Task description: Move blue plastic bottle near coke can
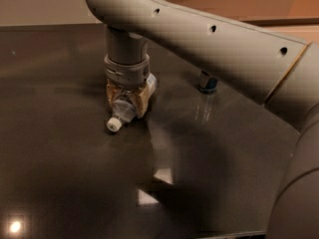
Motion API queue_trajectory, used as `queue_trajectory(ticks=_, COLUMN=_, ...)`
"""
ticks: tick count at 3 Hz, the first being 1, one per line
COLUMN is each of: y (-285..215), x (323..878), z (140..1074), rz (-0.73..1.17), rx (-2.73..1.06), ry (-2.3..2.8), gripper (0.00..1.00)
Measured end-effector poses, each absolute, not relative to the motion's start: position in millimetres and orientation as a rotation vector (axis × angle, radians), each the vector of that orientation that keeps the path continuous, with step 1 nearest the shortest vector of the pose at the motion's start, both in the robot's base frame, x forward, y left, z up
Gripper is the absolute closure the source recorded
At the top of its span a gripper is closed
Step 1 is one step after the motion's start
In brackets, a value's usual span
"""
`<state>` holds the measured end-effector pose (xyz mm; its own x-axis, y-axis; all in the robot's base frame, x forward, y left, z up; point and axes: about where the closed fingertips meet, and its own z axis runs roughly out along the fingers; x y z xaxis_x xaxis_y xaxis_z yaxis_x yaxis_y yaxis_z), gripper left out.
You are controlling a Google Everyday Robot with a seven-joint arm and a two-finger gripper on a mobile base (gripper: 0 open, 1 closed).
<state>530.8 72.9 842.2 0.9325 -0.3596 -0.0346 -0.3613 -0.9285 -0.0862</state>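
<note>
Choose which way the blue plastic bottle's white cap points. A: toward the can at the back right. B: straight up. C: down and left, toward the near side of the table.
C: the white cap sticks out down-left from under the gripper, which is opening over the blue plastic bottle, pointing away from the can.

"How many things on the table [60,173]?"

"One blue plastic bottle [121,114], one can [208,82] behind my arm [209,44] — and my one gripper [127,106], down over that bottle."
</note>
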Motion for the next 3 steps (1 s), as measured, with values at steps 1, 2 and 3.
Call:
queue_trajectory(ticks=1, y=70.7, x=533.9, z=840.5, rz=0.039, rx=-3.003, ry=0.561, gripper=0.13)
queue_trajectory(ticks=2, y=69.0, x=535.6, z=841.0, rz=0.052, rx=-3.008, ry=0.553, gripper=0.00)
queue_trajectory(ticks=3, y=68.5, x=536.2, z=841.2, rz=0.055, rx=-3.010, ry=0.549, gripper=0.00)
